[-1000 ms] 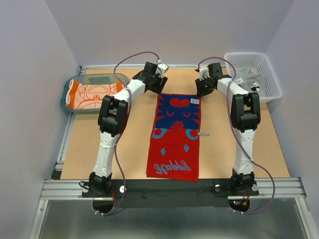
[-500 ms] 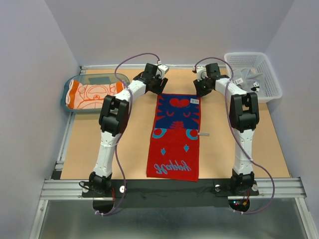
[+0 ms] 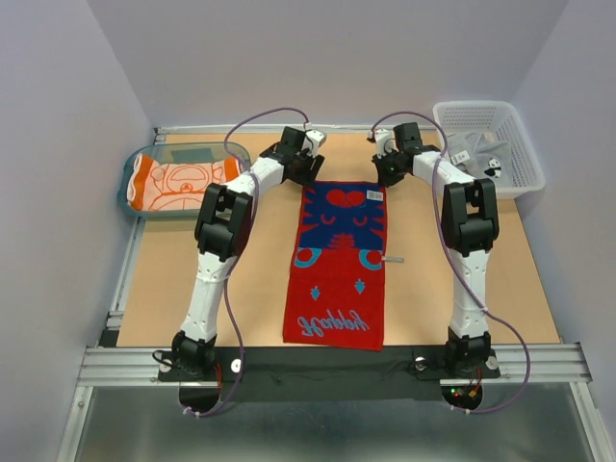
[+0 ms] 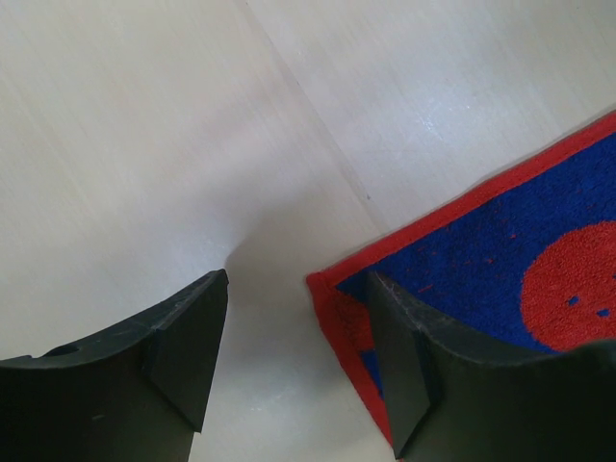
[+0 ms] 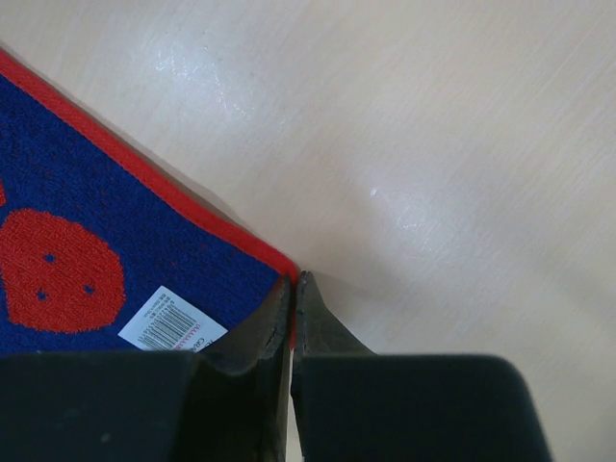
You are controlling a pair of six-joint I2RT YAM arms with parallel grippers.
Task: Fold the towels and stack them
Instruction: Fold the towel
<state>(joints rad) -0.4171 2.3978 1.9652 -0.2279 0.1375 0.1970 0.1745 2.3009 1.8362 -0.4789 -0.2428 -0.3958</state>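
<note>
A red towel with blue marks (image 3: 337, 269) lies flat and lengthwise in the middle of the table. My left gripper (image 3: 306, 166) is open at its far left corner. In the left wrist view the open gripper (image 4: 296, 289) straddles that corner of the towel (image 4: 500, 241), one finger over the cloth and the other over bare table. My right gripper (image 3: 387, 171) is at the far right corner. In the right wrist view this gripper (image 5: 294, 281) is shut, with the towel's (image 5: 106, 212) red hem pinched between its fingertips beside a white barcode label (image 5: 171, 329).
A translucent teal tray (image 3: 129, 173) at the far left holds a folded orange towel (image 3: 173, 185). A white mesh basket (image 3: 515, 144) at the far right holds a light grey towel (image 3: 478, 154). A small grey tag (image 3: 393, 259) sticks out from the red towel's right edge.
My right gripper has shut on the towel's far right corner. My left gripper has lowered slightly toward the table. The towel lies as before.
</note>
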